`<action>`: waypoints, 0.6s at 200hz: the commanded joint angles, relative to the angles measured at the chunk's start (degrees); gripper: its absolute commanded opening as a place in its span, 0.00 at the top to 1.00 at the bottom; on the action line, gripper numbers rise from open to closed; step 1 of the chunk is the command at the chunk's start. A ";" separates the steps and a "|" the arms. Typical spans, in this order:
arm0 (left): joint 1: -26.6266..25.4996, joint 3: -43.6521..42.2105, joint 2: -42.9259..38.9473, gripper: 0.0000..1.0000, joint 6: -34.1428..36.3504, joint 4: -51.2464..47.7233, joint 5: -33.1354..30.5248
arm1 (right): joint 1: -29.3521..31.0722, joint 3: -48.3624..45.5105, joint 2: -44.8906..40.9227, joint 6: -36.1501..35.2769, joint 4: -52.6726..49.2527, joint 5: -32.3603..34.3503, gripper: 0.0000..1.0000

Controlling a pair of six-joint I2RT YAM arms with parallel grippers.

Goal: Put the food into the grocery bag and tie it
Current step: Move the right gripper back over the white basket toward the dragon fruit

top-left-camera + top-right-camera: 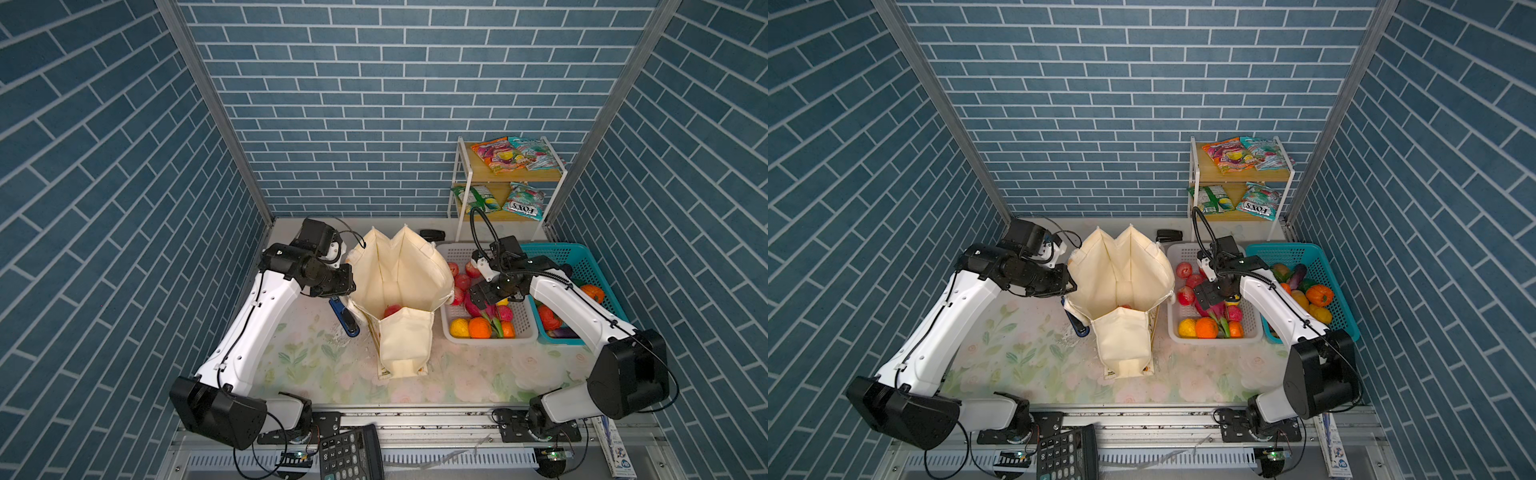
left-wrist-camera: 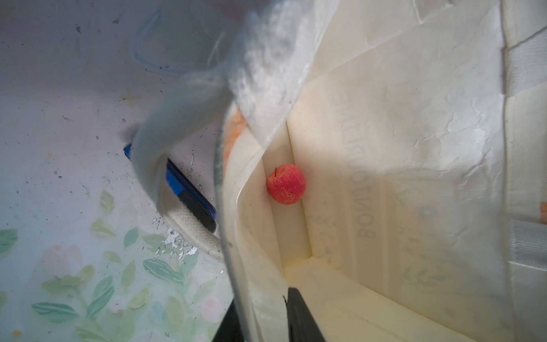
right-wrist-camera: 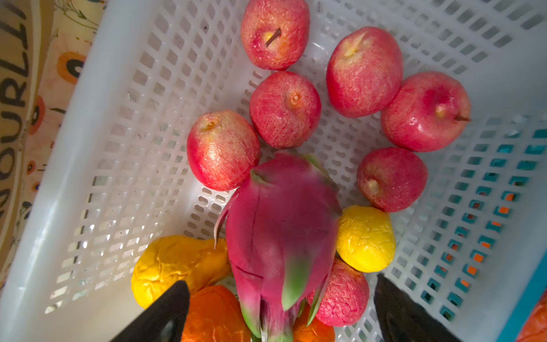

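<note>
A floral-print desk (image 1: 478,374) sits between blue brick-pattern walls. The grocery bag (image 1: 399,266) stands open at the desk's centre, with one red apple (image 2: 286,184) on its bottom. The left fingers (image 2: 302,319) are clamped on the bag's rim at 9 o'clock, one inside the cloth and one outside.

Just beside the bag at 3 o'clock is a white basket (image 1: 488,338). Over it the right fingers (image 3: 165,311) stand wide apart. The blurred dragon fruit (image 3: 281,225) lies between them, touching neither, on top of the oranges (image 1: 480,327). Other red apples (image 3: 284,109) crowd just past it.

A teal basket (image 1: 582,257) sits farther out at 3 o'clock. Snack packets (image 1: 498,156) rest on a shelf rack (image 1: 519,176) at 1 o'clock. A blue-and-black object (image 1: 344,316) lies at the bag's 8 o'clock.
</note>
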 commanded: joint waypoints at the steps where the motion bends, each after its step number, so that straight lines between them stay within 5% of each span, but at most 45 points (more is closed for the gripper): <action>1: -0.50 0.03 -1.64 0.72 0.29 -1.82 -0.29 | 0.13 -0.08 2.48 -4.25 -0.93 -1.21 0.01; 120: -0.49 -0.34 -2.33 0.67 -0.27 -2.19 -0.28 | 0.36 1.86 10.15 1.48 -2.31 2.69 0.01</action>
